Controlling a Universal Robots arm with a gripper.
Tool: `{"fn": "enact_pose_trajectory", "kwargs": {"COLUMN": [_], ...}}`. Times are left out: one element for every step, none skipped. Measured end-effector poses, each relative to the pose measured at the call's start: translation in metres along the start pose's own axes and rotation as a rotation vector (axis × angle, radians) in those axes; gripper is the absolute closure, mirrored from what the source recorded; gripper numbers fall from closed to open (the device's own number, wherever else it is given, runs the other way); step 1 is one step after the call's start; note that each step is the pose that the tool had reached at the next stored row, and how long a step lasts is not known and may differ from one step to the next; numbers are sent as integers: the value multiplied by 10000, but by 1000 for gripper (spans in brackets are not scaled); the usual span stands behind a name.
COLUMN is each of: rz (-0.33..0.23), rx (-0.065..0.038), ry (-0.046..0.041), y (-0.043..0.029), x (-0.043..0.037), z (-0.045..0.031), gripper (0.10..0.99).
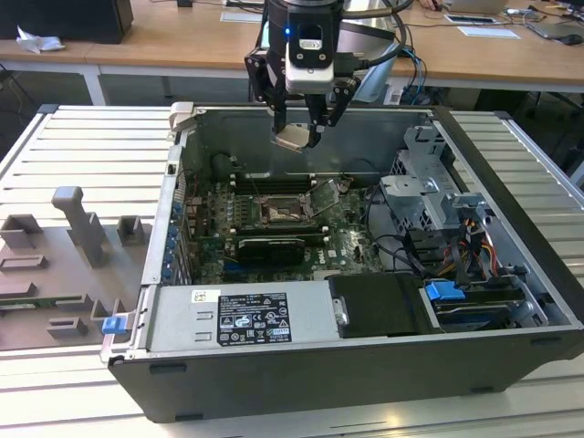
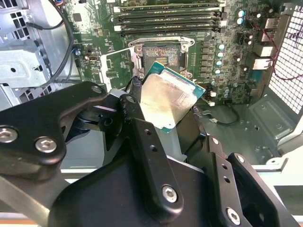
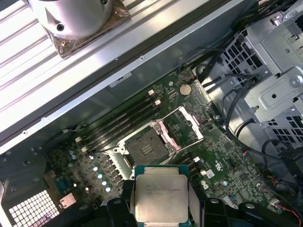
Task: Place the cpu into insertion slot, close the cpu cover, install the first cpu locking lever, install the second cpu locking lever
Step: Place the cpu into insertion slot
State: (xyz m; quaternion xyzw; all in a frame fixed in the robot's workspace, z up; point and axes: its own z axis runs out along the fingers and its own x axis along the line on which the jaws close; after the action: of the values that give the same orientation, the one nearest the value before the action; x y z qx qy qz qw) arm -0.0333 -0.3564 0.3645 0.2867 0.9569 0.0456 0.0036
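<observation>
**Placement stage: cpu (image 1: 293,138) held above insertion slot (image 1: 276,212)**

The cpu is clamped between the widely spread fingers of the gripper (image 1: 301,135) and is held tilted over the open computer case (image 1: 511,182). In both wrist views its pale metal face is seen, with black fingers (image 2: 135,101) pressed against two opposite edges. Well below it, the insertion slot is exposed on the green circuit board (image 1: 351,242), dark centre uncovered. The cpu cover (image 3: 192,122) is swung open just beside the slot.

The end effector (image 2: 166,105) holds the cpu (image 2: 171,98) clear of the insertion slot (image 2: 160,55).
</observation>
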Motion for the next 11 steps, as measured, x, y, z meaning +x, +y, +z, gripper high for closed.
{"fn": "enact_pose_trajectory", "kwargs": {"rz": [24, 45, 74, 96, 116, 157, 192, 240, 283, 320, 347], "rx": [0, -1, -2, -2, -2, -3, -3, -4, -6, -6, -7], "ry": [-2, -4, -7, -9, -11, -14, -17, -21, -25, -29, -31], "y": [0, 0, 0, 0, 0, 0, 0, 0, 0, 0, 0], "x": [0, 0, 0, 0, 0, 0, 0, 0, 0, 0, 0], "z": [0, 0, 1, 1, 1, 1, 1, 2, 2, 2, 2], "gripper": [545, 545, 545, 545, 545, 545, 545, 545, 545, 545, 545]}}
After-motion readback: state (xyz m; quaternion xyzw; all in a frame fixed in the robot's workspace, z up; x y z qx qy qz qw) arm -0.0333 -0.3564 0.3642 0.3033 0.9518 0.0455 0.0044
